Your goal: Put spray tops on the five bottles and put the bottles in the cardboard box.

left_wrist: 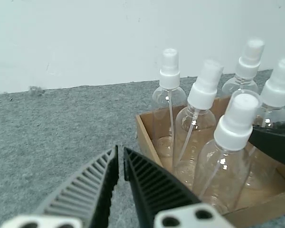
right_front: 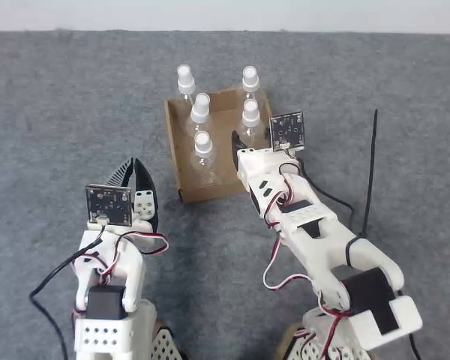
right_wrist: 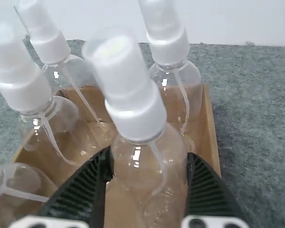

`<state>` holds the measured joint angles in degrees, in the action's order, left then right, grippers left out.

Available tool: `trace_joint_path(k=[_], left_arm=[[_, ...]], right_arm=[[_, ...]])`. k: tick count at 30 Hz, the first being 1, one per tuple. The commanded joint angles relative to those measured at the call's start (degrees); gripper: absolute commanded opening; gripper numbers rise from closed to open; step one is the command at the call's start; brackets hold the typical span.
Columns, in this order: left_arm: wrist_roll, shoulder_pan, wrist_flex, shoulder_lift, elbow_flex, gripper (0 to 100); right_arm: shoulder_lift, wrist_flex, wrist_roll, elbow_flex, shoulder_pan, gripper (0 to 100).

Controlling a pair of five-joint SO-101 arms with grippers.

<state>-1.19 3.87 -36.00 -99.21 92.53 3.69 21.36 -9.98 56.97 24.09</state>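
Note:
The cardboard box (right_front: 174, 154) lies mid-table with five clear bottles standing in it, each with a white spray top. My right gripper (right_front: 247, 141) is in the box's near right part, shut on one bottle (right_front: 250, 115). In the right wrist view its fingers (right_wrist: 85, 190) press both sides of that bottle (right_wrist: 147, 156). The other bottles (right_front: 202, 145) (right_front: 202, 109) (right_front: 186, 79) (right_front: 250, 78) stand free around it. My left gripper (right_front: 133, 163) hovers left of the box over the carpet, shut on nothing; its black fingers (left_wrist: 147, 180) almost touch.
Grey carpet (right_front: 67, 112) covers the table all round the box. A black cable (right_front: 371, 165) rises right of the right arm. A pale wall (left_wrist: 85, 38) stands behind the table's far edge.

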Motion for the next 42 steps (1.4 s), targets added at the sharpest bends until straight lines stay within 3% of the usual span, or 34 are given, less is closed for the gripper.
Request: trace_joint_path(k=[1,38,42], left_arm=[[0.53,0.18,1.76,-0.97,-0.31,1],[0.53,0.26,1.76,-0.97,-0.31,1],[0.53,0.26,1.76,-0.97,-0.31,1]], right_arm=[[-0.92,-0.13,-0.26,-2.02,-0.66,9.5],[-0.92,-0.13,-0.26,-2.02,-0.48,9.8],[-0.92,-0.22,-0.26,-1.41,-0.40,18.2]])
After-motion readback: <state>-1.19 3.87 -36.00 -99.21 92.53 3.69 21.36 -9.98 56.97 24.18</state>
